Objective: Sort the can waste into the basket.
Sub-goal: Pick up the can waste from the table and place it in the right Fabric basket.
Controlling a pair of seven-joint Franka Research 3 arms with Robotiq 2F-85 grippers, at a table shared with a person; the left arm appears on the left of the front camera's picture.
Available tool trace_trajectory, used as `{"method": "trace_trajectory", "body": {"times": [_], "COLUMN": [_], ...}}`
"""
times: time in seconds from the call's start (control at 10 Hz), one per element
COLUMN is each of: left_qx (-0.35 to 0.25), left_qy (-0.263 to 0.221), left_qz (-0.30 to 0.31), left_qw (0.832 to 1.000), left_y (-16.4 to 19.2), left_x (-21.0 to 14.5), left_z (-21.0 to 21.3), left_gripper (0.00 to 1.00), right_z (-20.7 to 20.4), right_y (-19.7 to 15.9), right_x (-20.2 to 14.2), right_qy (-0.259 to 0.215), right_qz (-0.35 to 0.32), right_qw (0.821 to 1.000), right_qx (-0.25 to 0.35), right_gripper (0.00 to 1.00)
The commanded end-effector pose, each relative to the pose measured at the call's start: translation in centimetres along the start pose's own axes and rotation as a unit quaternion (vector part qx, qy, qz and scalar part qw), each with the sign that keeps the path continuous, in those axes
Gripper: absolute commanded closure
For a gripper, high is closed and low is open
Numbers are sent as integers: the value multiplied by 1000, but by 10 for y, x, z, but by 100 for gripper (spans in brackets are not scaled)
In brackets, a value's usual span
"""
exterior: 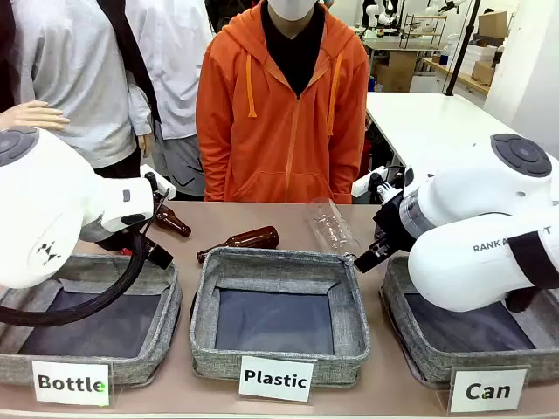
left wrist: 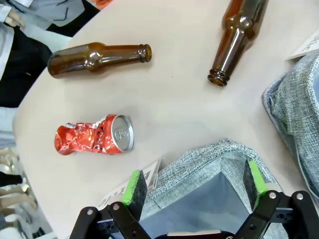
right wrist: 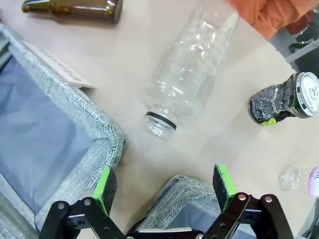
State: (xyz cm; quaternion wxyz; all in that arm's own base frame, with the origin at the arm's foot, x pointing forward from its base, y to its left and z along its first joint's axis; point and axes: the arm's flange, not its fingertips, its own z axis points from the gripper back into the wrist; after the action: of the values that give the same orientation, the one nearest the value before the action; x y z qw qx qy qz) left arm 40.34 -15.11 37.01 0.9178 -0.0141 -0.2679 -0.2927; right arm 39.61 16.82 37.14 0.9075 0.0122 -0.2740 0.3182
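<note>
Brown glass bottle (exterior: 238, 241) and second brown glass bottle (exterior: 173, 223), both lying on the beige surface (exterior: 262, 215); clear plastic bottle (exterior: 333, 227) lying nearby, capless. Shallow grey woven-fabric bin carded "Bottle" (exterior: 168, 319) beside matching bin carded "Plastic" (exterior: 279, 257). Person in orange hooded jacket (exterior: 279, 122), far side.

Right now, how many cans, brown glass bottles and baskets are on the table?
Cans: 2, red can, black can
Brown glass bottles: 2
Baskets: 3, Bottle basket, Plastic basket, Can basket
Total: 7
</note>
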Motion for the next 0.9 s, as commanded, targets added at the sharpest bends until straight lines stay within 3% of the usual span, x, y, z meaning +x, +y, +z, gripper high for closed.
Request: {"method": "trace_trajectory", "body": {"times": [0.0, 0.8], "left_qx": [0, 0], "left_qy": [0, 0], "left_qz": [0, 0], "left_qw": [1000, 1000], "left_y": [0, 0], "left_x": [0, 0], "left_z": [0, 0], "left_gripper": [0, 0], "right_z": [0, 0], "right_y": [0, 0], "right_x": [0, 0], "right_qy": [0, 0], "right_qz": [0, 0], "right_qw": [1000, 1000], "right_qx": [0, 0], "right_gripper": [0, 0]}}
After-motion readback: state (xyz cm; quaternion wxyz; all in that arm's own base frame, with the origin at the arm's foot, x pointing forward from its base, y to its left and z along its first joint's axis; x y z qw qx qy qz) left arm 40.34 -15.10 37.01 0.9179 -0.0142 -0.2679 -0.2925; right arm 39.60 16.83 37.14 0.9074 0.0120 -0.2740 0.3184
